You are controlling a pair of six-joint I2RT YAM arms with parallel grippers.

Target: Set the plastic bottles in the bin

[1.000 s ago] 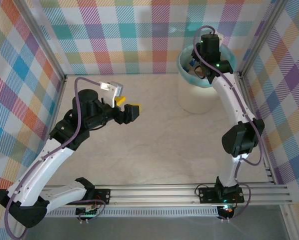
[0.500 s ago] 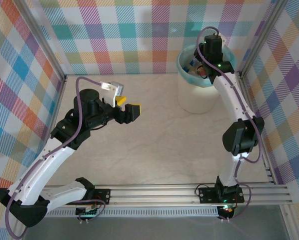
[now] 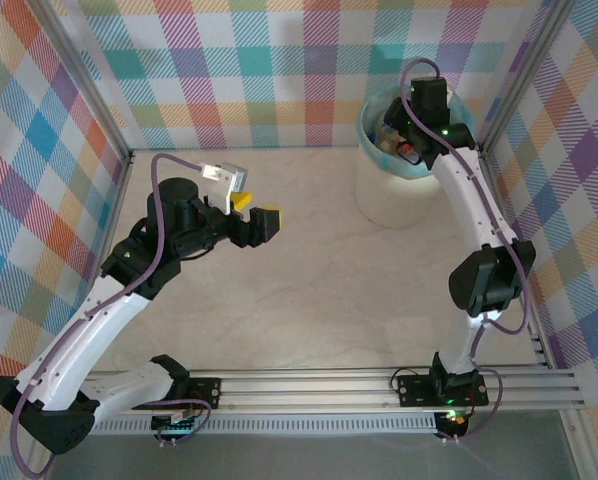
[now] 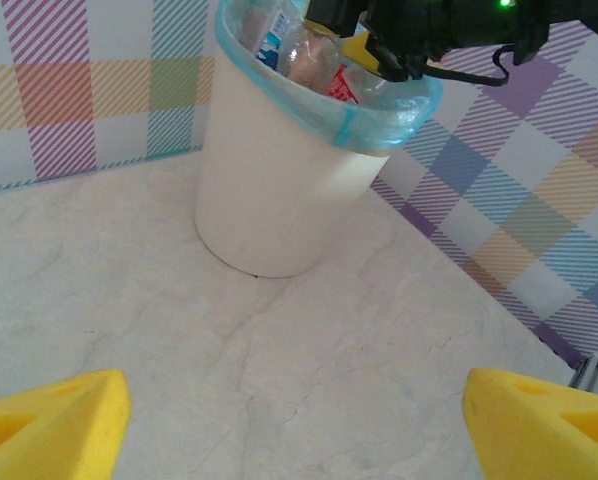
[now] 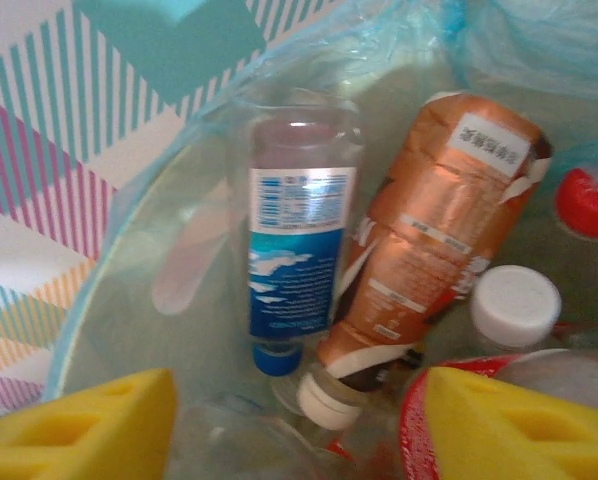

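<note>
White-veined marble-look surface (image 3: 309, 290), enclosed by plaid walls. At its far right corner, upright on the surface, round white bin (image 3: 389, 200) lined with a light teal bag.

Directly above the bin's mouth, right gripper (image 5: 299, 425): yellow fingers (image 5: 89, 425) spread apart, nothing held between them, pointed down into the bag.

Well apart from the bin, above the left half of the surface, left gripper (image 3: 256, 210): fingers wide apart, empty, facing the bin.

Inside the bin, plastic bottles (image 4: 309, 60) piled loosely against the bag. Seen from the right wrist: clear bottle with blue label (image 5: 291, 250), blue cap pointing down; just beside it and touching, crushed bottle with orange-brown label (image 5: 429, 250), pale cap down. To the right of these, white cap (image 5: 515, 305) and, near the bag wall, red cap (image 5: 589, 200).
</note>
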